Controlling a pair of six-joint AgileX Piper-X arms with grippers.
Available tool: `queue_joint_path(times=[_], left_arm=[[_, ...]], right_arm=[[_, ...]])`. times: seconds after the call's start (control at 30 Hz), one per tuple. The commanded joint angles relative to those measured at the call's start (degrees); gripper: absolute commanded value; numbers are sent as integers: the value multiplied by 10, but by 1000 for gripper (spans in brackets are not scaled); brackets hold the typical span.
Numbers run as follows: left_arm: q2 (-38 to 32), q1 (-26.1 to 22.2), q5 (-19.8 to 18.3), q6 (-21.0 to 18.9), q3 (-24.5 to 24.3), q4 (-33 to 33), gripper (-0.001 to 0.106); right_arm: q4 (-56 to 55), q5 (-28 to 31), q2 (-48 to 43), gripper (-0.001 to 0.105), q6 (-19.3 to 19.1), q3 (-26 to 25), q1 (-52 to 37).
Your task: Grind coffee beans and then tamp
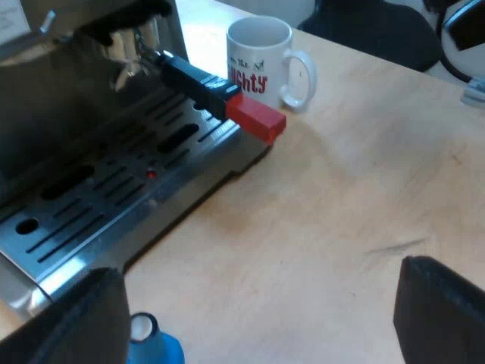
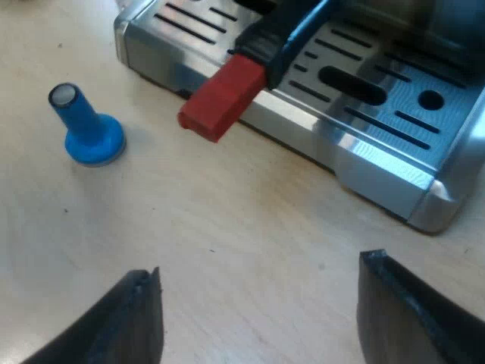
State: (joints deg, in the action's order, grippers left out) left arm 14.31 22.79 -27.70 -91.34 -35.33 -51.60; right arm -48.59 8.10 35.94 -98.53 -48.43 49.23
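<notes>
The holder is locked into the espresso machine (image 1: pixel 98 189), its dark handle (image 1: pixel 189 80) sticking out over the drip tray and ending in a red tip (image 1: pixel 256 120). My left gripper (image 1: pixel 258 318) is open above bare table, with the blue tamper (image 1: pixel 151 345) standing close by one finger. My right gripper (image 2: pixel 258 318) is open too, hovering over the table a short way out from the machine's drip tray (image 2: pixel 356 114). The red handle end (image 2: pixel 221 97) juts past the tray's edge. The blue tamper (image 2: pixel 85 125) stands upright on the table, apart from my right fingers.
A white mug (image 1: pixel 261 61) with red lettering stands on the wooden table beside the machine, just beyond the red handle end. A dark object lies at the table's far edge (image 1: pixel 379 30).
</notes>
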Motion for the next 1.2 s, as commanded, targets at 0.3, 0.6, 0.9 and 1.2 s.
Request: queue_joint_path(times=[0.3,0.6,0.9,1.2], left_arm=[[3,4,-4,-2,84,122,73],[5,4,-4,-2,137,194,69],[31,4,-4,-16,150,254,69],[104,4,-19,-19,150,294,69]], right_arm=[[72,37,85,58,42,-6,71],[102,37,107,58,73,-6,71],[106,37,107,58,75,-5,71],[159,37,107,58,75,32,71]])
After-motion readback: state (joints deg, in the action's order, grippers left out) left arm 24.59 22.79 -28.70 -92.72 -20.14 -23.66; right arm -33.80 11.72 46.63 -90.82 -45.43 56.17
